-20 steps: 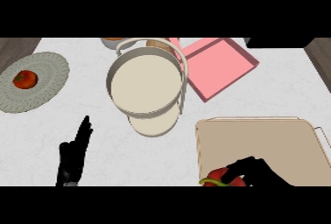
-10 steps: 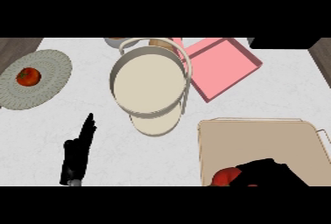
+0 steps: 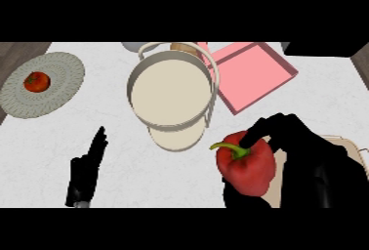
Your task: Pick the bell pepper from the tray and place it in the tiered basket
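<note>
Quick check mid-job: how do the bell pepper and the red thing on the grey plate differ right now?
The bell pepper is held in the right hand, above the counter; the small red fruit lies on the grey plate, touched by nothing. The bell pepper looks much larger and elongated, with a curved green stem; the small red fruit is round, with a dark top. Both are red.

Red bell pepper [image 3: 249, 167], green stem — cream tiered basket [image 3: 172, 93] — pink box [image 3: 254, 75] — black hands.
</note>
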You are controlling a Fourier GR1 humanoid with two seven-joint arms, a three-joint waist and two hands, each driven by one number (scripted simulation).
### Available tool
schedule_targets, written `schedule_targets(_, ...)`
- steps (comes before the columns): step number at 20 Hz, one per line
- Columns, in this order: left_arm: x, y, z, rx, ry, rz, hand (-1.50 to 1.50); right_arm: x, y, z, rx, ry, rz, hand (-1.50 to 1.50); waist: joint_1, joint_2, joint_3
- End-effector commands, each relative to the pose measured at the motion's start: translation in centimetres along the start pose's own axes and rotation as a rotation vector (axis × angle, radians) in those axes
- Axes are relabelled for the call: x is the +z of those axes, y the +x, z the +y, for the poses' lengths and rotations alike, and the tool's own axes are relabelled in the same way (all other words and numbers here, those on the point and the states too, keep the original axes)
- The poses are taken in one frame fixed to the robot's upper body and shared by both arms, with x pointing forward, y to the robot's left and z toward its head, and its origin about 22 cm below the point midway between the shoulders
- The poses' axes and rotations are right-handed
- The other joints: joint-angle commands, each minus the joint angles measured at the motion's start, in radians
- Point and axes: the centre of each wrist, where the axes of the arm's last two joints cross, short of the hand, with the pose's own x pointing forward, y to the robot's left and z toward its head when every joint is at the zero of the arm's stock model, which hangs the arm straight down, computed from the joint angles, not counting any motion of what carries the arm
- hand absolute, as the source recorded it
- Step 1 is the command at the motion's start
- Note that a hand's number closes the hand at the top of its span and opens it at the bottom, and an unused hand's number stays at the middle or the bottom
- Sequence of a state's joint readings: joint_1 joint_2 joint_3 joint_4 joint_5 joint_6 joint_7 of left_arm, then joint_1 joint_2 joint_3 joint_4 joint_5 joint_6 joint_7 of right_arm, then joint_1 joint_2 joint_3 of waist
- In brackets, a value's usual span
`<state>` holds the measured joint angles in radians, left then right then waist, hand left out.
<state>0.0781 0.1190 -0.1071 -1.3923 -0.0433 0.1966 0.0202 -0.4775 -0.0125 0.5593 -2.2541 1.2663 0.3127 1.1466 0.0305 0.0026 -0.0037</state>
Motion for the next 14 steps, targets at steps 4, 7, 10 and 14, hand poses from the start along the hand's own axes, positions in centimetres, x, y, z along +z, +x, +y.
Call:
schedule_targets(4, -1.1, 0.4, 0.3, 0.002, 0.022, -0.001, 0.0, -6.3, 2.9, 0.8, -0.007, 0.103, 0.158, 1.5, -0.008, 0.0, 0.002)
schedule_targets(7, -1.1, 1.1, -0.2, 0.003, 0.014, -0.005, 0.0, -7.8, 5.0, 1.6, 0.025, 0.142, 0.128, 1.5, -0.011, -0.002, 0.002)
schedule_targets(10, -0.6, 0.5, -1.1, 0.01, 0.011, -0.019, 0.0, -10.4, 5.5, 4.6, 0.049, 0.178, 0.126, 1.5, -0.007, 0.0, 0.003)
schedule_targets(14, 0.6, -0.6, 0.4, 0.011, 0.0, 0.002, 0.0, -10.7, 7.2, 6.7, 0.098, 0.183, 0.165, 1.5, -0.002, -0.002, 0.002)
